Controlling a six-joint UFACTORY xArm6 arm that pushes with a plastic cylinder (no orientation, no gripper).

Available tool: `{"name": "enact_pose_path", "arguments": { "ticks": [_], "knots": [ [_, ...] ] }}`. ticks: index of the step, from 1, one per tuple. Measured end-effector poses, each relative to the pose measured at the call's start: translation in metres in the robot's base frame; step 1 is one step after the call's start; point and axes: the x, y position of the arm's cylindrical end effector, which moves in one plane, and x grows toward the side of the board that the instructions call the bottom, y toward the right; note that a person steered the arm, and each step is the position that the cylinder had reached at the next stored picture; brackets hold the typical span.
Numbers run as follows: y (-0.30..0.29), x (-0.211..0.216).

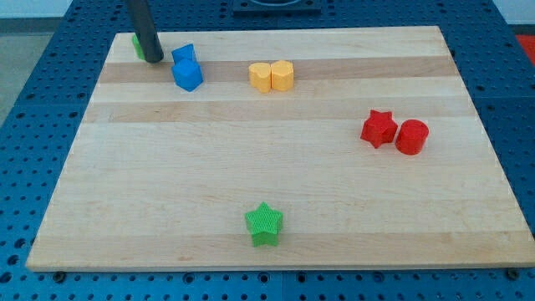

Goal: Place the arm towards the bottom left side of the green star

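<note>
Tip (153, 58) top-left by blue blocks (186, 68) | green star (265, 224) far, bottom-center

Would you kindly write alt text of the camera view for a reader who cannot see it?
My tip rests at the wooden board's top left, far from the green star near the bottom edge. A partly hidden green block and two blue blocks flank the tip; two yellow blocks sit top centre, a red star and red cylinder right.
</note>
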Motion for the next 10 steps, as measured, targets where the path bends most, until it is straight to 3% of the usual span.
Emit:
{"name": "enact_pose_path", "arguments": {
  "ticks": [2,4,5,7,9,10],
  "knots": [
    [0.000,0.000],
    [-0.001,0.100],
    [-0.001,0.179],
    [0.064,0.298],
    [0.118,0.356],
    [0.128,0.363]
  ]
}}
